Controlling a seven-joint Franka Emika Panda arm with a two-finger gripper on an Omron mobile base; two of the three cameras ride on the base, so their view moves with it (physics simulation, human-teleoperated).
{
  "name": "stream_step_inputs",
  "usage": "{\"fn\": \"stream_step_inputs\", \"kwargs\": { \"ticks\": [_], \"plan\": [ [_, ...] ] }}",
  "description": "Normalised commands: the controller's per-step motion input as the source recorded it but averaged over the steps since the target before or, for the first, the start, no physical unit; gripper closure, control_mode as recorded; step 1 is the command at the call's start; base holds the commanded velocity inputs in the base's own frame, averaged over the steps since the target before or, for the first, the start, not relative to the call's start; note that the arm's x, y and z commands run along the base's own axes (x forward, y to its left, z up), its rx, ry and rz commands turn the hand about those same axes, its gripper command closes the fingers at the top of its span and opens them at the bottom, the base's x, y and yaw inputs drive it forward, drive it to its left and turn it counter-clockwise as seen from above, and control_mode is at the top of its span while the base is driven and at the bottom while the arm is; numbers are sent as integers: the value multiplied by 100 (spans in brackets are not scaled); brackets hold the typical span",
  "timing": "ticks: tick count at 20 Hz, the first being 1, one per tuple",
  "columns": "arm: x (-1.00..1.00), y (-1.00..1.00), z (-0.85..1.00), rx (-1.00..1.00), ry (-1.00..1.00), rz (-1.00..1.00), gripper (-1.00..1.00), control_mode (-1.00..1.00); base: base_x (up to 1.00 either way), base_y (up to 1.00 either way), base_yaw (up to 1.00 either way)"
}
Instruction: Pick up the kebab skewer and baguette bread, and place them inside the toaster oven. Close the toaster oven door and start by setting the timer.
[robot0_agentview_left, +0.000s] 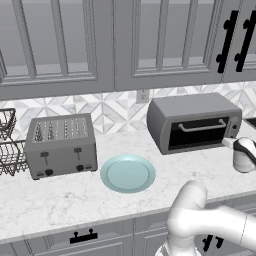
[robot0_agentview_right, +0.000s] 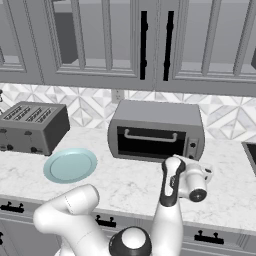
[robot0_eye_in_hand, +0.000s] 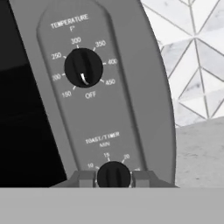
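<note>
Four-slot toaster and pale blue plate on marble counter; wire rack at left.

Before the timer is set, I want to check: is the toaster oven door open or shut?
Shut. The toaster oven door stands upright, flush against the toaster oven, its bar handle across the top.

One toaster oven, one toaster, one plate

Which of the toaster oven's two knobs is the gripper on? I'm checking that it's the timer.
The lower knob, under the TOAST/TIMER label, sits between the gripper's fingertips; the temperature knob above is untouched.
</note>
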Motion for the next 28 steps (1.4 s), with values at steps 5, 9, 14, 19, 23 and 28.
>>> {"fn": "stream_step_inputs", "kwargs": {
  "ticks": [5, 9, 14, 19, 23, 28],
  "plan": [
    [0, 0, 0, 29, 0, 0, 100, -100, 0, 0, 0],
    [0, 0, 0, 29, 0, 0, 100, -100, 0, 0, 0],
    [0, 0, 0, 31, 0, 0, 100, -100, 0, 0, 0],
    [0, 0, 0, 30, 0, 0, 100, -100, 0, 0, 0],
    [0, 0, 0, 30, 0, 0, 100, -100, 0, 0, 0],
    [3, 0, 0, 30, 0, 0, 100, -100, 0, 0, 0]
  ]
}}
